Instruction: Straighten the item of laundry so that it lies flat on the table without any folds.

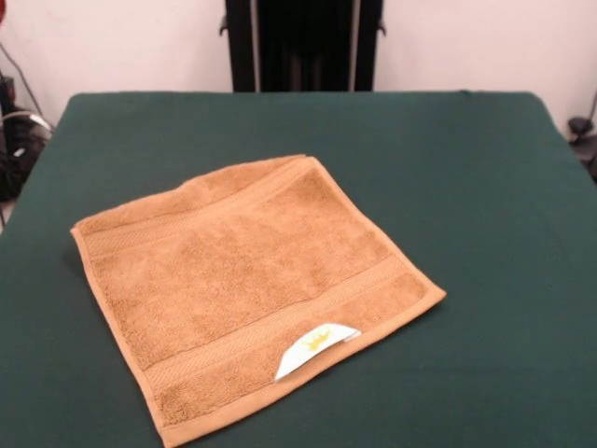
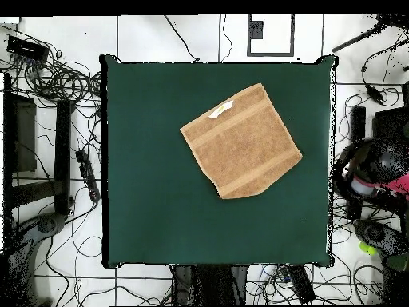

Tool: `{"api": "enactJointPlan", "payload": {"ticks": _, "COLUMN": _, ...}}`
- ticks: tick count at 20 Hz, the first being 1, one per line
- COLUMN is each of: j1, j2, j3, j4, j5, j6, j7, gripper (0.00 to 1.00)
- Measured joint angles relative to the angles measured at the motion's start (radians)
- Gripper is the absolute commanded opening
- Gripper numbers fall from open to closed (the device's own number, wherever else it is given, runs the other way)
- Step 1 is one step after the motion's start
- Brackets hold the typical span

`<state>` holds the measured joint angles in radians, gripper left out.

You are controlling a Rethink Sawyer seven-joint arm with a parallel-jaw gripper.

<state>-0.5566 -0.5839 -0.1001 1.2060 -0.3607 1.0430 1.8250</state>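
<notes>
Tool: not made out in either view; in the front view only the black pedestal (image 1: 303, 45) shows beyond the far side of the counter, and whether the tool stands wide or narrow cannot be told.
Towel position: the orange-tan towel (image 1: 252, 289) lies on the green counter (image 1: 485, 187), turned at an angle to its edges, well inside them in the overhead view (image 2: 241, 141).
Towel state: spread nearly flat in a single layer, both woven border bands showing across it; the far edge in the front view looks slightly raised or rolled, and in the overhead view one corner (image 2: 221, 189) looks a little ragged or tucked.
Step in hand: by the look of it, the straightening is all but done and the arm is drawn back; only small tidying may remain.
Next move: if any, it calls for a light pinch at the uneven corner or edge and a short outward pull, without dragging the whole cloth.
Label: a white tag (image 1: 314, 349) pokes out at the near hem, bearing a yellow mark; no writing can be read.
</notes>
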Motion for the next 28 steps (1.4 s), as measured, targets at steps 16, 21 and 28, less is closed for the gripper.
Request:
{"api": "enactJointPlan", "payload": {"ticks": 16, "j1": 0.035, "j2": -0.013, "j3": 0.032, "j4": 0.014, "j5": 0.16, "j6": -0.008, "j7": 0.0, "gripper": 1.0}}
{"api": "enactJointPlan", "payload": {"ticks": 21, "j1": 0.07, "j2": -0.013, "j3": 0.032, "j4": 0.022, "j5": 0.181, "j6": -0.019, "j7": 0.0, "gripper": 1.0}}
{"api": "enactJointPlan", "payload": {"ticks": 28, "j1": 0.117, "j2": -0.012, "j3": 0.032, "j4": 0.038, "j5": 0.204, "j6": -0.054, "j7": 0.0, "gripper": 1.0}}
